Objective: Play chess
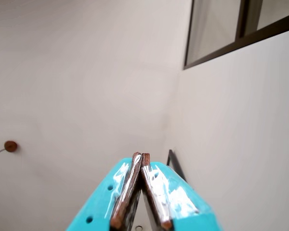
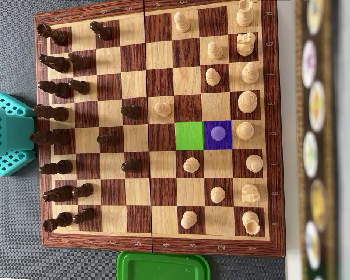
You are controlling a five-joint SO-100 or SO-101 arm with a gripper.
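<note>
A wooden chessboard (image 2: 163,244) fills the overhead view. Dark pieces (image 2: 53,111) crowd its left columns, with three dark pawns (image 2: 130,110) advanced toward the middle. Light pieces (image 2: 247,102) stand on the right side. One square is marked green (image 2: 189,135) and is bare. The square to its right is marked purple (image 2: 217,135) and holds a pawn tinted purple. The teal arm (image 2: 9,135) sits off the board's left edge. In the wrist view my gripper (image 1: 140,157) points up at a white ceiling, shut, its brown-edged fingertips touching with nothing between them.
A green plastic lid (image 2: 163,267) lies just below the board's bottom edge. A dark strip with round coloured patterns (image 2: 315,140) runs down the right side. The wrist view shows a dark window frame (image 1: 241,38) and, on the ceiling, a brown lamp base.
</note>
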